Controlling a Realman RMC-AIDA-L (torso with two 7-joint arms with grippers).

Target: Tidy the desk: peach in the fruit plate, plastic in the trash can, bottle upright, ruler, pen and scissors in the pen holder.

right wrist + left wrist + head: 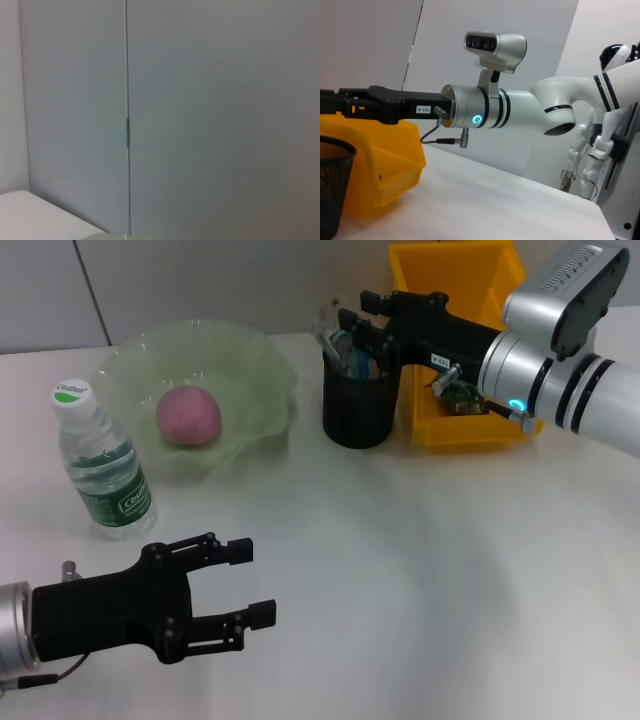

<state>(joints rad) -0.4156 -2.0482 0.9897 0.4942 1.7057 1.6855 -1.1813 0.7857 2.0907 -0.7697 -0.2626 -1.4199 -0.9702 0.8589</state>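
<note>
The pink peach [188,415] lies in the pale-green fruit plate [270,355]. The bottle [102,465] stands upright at the desk's [420,540] left. The black mesh pen holder [358,400] stands beside the yellow trash can [470,300]; light-blue scissors [345,343] and a slim pen [327,338] stick out of its top. I cannot make out the ruler. A crumpled greenish bit of plastic [458,393] lies in the trash can. My right gripper [357,308] hovers nearly closed just above the pen holder. My left gripper [255,581] stands open low over the desk's near left.
The left wrist view shows the right arm [485,107] reaching over the trash can [375,160] and the pen holder [332,190]. The right wrist view shows only a grey wall and a corner of the desk [30,212].
</note>
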